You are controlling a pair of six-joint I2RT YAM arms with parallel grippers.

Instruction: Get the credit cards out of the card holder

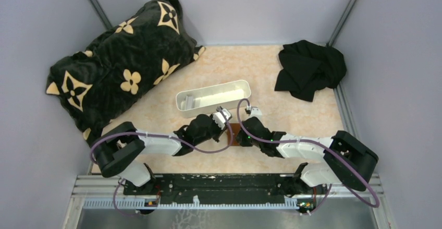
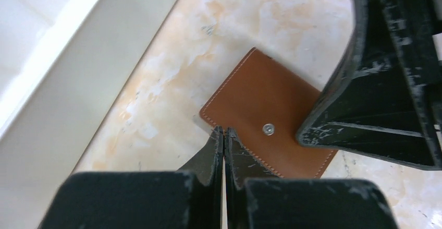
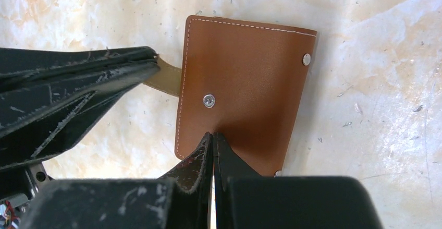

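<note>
The card holder [image 3: 245, 83] is a brown leather wallet lying shut and flat on the marbled table, its snap stud facing up. A thin olive-grey closing strap [image 3: 166, 79] sticks out of its left edge as a narrow strip. My left gripper [image 2: 223, 130] is shut, its tips at that edge of the holder [image 2: 260, 104] and touching the strap, with nothing visible between the fingers. My right gripper [image 3: 213, 134] is shut too, with its tips pressed on the leather just below the stud. In the top view both arms meet over the holder [image 1: 235, 135].
A long white tray [image 1: 213, 97] stands just behind the grippers. A black flowered cushion [image 1: 120, 67] fills the back left. Crumpled black cloth [image 1: 310, 67] lies at the back right. Grey walls close the table in on three sides.
</note>
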